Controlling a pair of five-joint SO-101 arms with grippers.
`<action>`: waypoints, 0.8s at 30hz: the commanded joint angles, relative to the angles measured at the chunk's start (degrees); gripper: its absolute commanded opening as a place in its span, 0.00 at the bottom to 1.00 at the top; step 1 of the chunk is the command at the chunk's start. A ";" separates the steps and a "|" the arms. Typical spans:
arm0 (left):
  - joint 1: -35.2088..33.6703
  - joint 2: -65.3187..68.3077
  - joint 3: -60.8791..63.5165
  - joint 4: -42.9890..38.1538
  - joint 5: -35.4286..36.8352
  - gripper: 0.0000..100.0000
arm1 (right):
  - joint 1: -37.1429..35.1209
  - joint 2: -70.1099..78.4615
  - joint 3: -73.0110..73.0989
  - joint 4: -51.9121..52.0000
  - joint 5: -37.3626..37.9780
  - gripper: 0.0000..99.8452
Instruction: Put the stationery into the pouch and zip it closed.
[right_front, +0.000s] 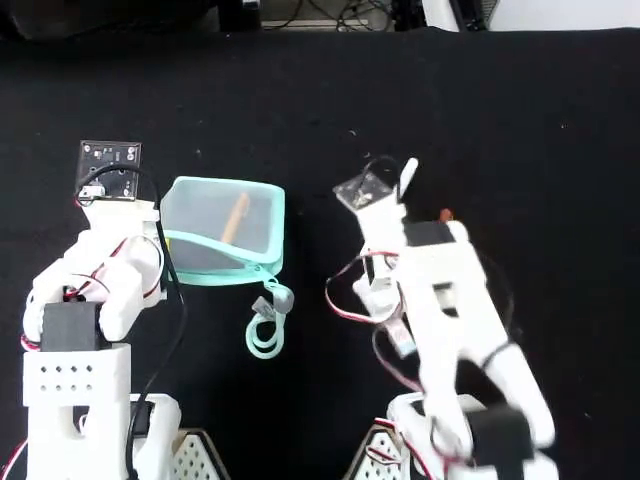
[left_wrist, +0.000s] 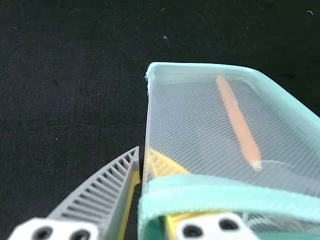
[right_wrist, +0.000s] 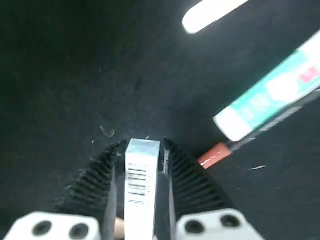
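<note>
**Left pincer on the pouch, right pincer clamped on a white block**

In the high view the pouch (right_front: 222, 228) lies left of centre on the black worktop (right_front: 520, 110). It is a clear mesh bag with teal edging, and its zip edge faces the lower edge of the frame. An orange pencil (right_front: 237, 218) lies inside it at a slant. A pale teal loop (right_front: 265, 335) trails from the lower right corner of the pouch onto the worktop.

The left arm stands at the lower left of that view, and the left pincer (left_wrist: 142, 155) meets the pouch at its left side. In the left wrist view its fingers are closed on the pouch wall. The grey one sits outside the mesh, while the yellow one shows through the mesh from the other side. The teal rim arches just over them.

The right arm rises from the lower right of the high view towards the centre, well apart from the pouch. The right pincer (right_wrist: 143, 145) is closed on a small white block (right_wrist: 142, 185) with a barcode, which sits upright between the two black fingers.

Three more things lie on the worktop near that pincer:
- A white pen (right_wrist: 212, 11) sits just above the pincer in the high view.
- A teal and white stick (right_wrist: 270, 97) lies close by.
- A dark pen with an orange tip (right_wrist: 215, 155) lies beside the stick; I cannot tell whether the two touch
</note>
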 joint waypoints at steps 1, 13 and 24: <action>-0.22 -0.62 -0.31 -0.97 0.53 0.03 | -0.79 9.27 -3.30 -1.41 0.53 0.02; -0.22 -0.62 -0.31 -0.97 0.53 0.03 | -0.79 21.49 -7.08 -1.32 6.51 0.15; -0.22 -0.62 -0.31 -0.97 0.53 0.03 | -0.79 21.85 -6.90 2.37 6.42 0.15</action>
